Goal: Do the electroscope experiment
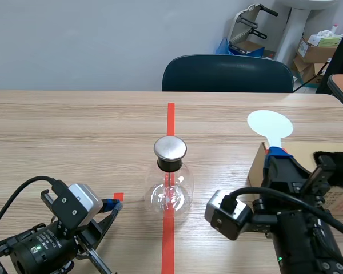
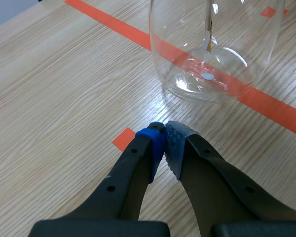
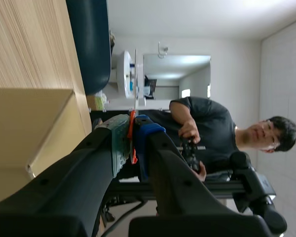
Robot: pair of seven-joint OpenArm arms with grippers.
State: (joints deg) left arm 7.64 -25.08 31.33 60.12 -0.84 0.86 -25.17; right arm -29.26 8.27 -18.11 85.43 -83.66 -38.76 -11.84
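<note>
The electroscope (image 1: 170,178), a clear glass flask with a round metal cap and a thin rod inside, stands on the orange tape line mid-table. My left gripper (image 1: 115,205) rests low to its left, shut on nothing. In the left wrist view its pads (image 2: 158,143) meet just short of the flask (image 2: 212,49). My right gripper (image 1: 274,155) is raised over a cardboard box and is shut on the orange handle of a paddle with a white disc (image 1: 270,124). The right wrist view shows the paddle (image 3: 135,74) edge-on between the fingers of the right gripper (image 3: 132,127).
A cardboard box (image 1: 256,168) sits at the right under my right arm, with a black fuzzy cloth (image 1: 335,166) on it. A dark chair (image 1: 227,73) stands behind the far table edge. A person (image 3: 212,128) shows in the right wrist view's background.
</note>
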